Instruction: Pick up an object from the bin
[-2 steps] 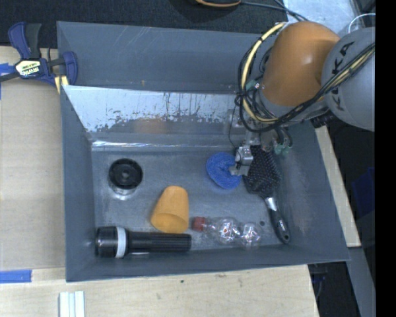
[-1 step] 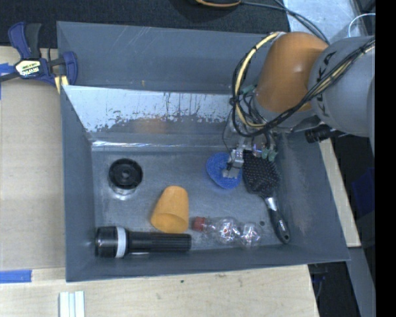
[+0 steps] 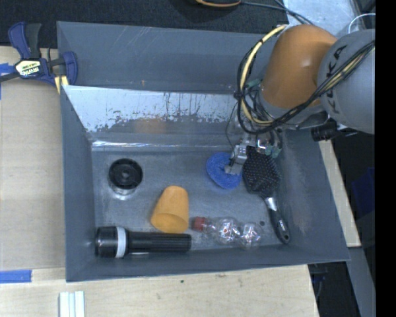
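Gripper (image 3: pixel 239 158) over blue disc (image 3: pixel 218 174), beside black hairbrush (image 3: pixel 261 175)

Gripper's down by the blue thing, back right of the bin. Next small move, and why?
Probably a slight shift toward the view's left, so that it centres on the blue round piece before committing. The gripper sits at that piece's right edge, and the black hairbrush lies close beside it on the right. A grasp from here could catch the brush head or slip off the blue rim.

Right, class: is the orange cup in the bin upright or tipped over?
Tipped over. The orange cup lies on its side, its long side facing up, right beside the black torch.
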`<move>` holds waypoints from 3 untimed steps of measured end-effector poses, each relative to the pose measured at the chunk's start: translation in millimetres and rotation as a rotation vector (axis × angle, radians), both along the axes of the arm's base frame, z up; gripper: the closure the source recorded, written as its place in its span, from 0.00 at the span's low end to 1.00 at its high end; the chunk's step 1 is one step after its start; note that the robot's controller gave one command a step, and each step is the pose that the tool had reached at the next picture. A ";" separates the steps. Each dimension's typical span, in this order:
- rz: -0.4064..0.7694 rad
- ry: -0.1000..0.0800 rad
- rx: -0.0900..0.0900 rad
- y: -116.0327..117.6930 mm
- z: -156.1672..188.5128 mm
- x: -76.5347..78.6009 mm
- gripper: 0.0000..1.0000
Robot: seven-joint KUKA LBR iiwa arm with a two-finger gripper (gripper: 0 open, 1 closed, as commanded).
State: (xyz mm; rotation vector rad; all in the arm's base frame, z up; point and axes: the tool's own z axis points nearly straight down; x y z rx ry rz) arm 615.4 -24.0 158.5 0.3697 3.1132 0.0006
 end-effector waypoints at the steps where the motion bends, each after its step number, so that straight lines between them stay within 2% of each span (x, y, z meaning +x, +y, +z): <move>1: -0.214 0.015 0.001 -5.6 -53.3 -3.7 0.00; 2: -0.230 -0.002 0.001 4.8 -88.0 -7.0 0.00; 3: -0.305 0.010 0.001 0.6 -87.9 6.1 1.00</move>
